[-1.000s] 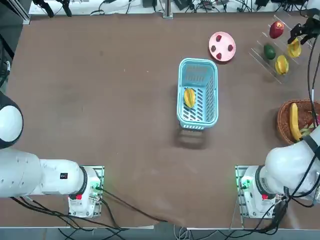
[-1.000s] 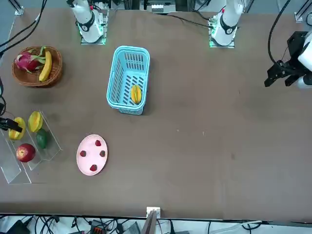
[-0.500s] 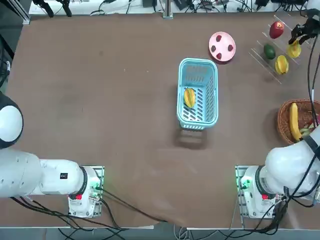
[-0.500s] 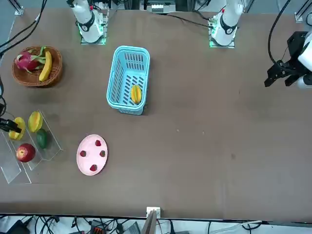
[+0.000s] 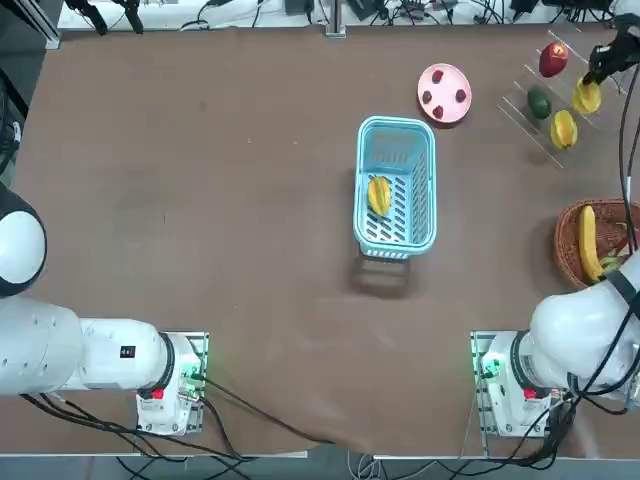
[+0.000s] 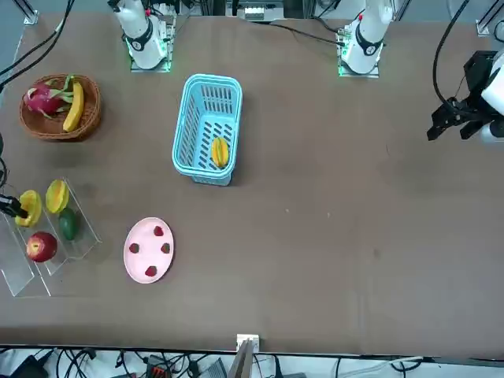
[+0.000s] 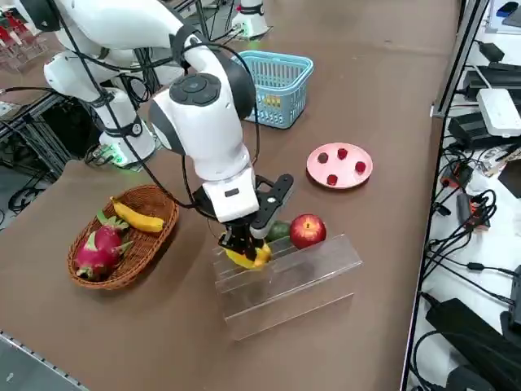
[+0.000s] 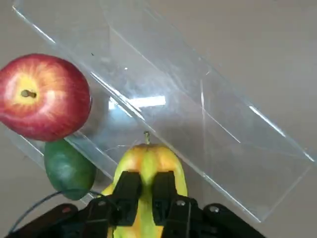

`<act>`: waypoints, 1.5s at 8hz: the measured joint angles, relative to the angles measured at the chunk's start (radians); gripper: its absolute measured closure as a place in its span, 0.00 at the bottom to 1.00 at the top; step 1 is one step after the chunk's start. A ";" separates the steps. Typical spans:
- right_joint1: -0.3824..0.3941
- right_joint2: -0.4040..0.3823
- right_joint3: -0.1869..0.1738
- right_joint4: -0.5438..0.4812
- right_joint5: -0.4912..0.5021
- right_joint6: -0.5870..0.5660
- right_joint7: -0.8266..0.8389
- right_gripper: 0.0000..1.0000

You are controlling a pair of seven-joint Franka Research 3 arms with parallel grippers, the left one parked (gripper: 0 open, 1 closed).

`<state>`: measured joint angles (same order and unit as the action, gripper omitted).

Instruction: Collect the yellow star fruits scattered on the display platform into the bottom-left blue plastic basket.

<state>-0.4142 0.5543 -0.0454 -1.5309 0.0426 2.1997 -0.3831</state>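
My right gripper (image 7: 243,245) is at the clear display platform (image 7: 286,278), shut on a yellow star fruit (image 8: 148,156); its fingers (image 8: 127,190) clamp the fruit from both sides. From above, that held star fruit (image 5: 586,97) sits at the platform's (image 5: 521,108) right end, and a second star fruit (image 5: 564,129) lies just below it on the same stand. A third star fruit (image 5: 378,194) lies inside the light blue plastic basket (image 5: 396,125) at mid-table. In the front view the held fruit (image 6: 30,208) is at the far left edge.
A red apple (image 8: 43,96) and a green fruit (image 8: 69,168) share the platform beside the held fruit. A pink plate (image 5: 444,93) with small red pieces lies left of the stand. A brown wicker basket (image 7: 155,212) holds a banana and a dragon fruit near the arm's base.
The right gripper's fingers have gone from open to shut on the star fruit at the platform's end, and the gripper with the fruit has shifted slightly.
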 joint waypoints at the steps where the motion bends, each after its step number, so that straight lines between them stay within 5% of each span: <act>1: 0.000 0.000 0.000 0.014 -0.001 -0.031 0.000 0.82; 7: 0.051 -0.042 0.003 0.222 -0.021 -0.468 0.088 0.84; 9: 0.188 -0.132 0.011 0.232 -0.020 -0.671 0.330 0.84; 12: 0.554 -0.249 0.024 0.204 -0.009 -0.821 0.875 0.84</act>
<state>0.1403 0.3055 -0.0215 -1.3270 0.0338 1.3790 0.4916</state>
